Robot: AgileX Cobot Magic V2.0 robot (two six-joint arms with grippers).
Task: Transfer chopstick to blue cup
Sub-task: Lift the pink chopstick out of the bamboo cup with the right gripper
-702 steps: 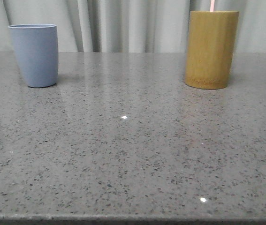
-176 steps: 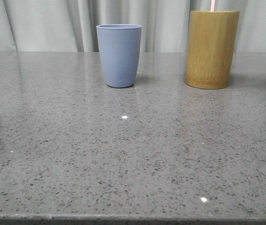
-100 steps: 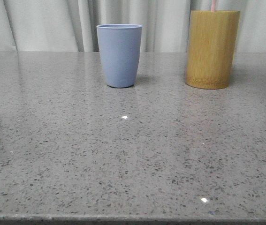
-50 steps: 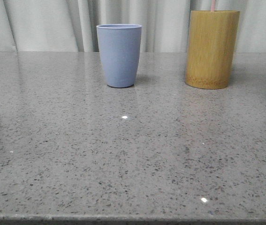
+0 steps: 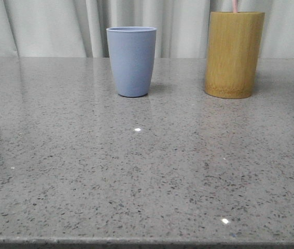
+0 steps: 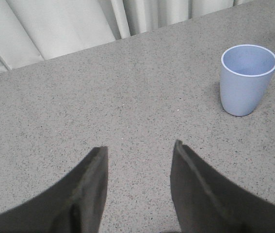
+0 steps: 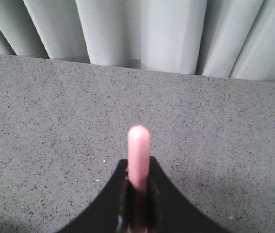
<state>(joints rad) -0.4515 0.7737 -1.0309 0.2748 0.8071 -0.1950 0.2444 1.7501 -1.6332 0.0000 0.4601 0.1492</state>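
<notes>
The blue cup [image 5: 131, 61] stands upright at the table's back, near the middle; it also shows in the left wrist view [image 6: 248, 80], and its inside looks empty. A pale pink chopstick [image 5: 234, 5] sticks up out of the bamboo cylinder [image 5: 234, 54] at the back right and runs out of the top of the front view. In the right wrist view my right gripper [image 7: 138, 167] is shut on the chopstick [image 7: 139, 150], whose rounded end pokes past the fingertips. My left gripper [image 6: 139, 145] is open and empty, above bare table some way from the blue cup. Neither gripper shows in the front view.
The grey speckled stone table [image 5: 147, 171] reaches to a pale pleated curtain [image 5: 58, 26] behind it. The bamboo cylinder stands to the right of the blue cup with a gap between them.
The blue cup stood at the back left earlier and now stands near the middle. Over the last 1.8 s nothing has visibly moved.
</notes>
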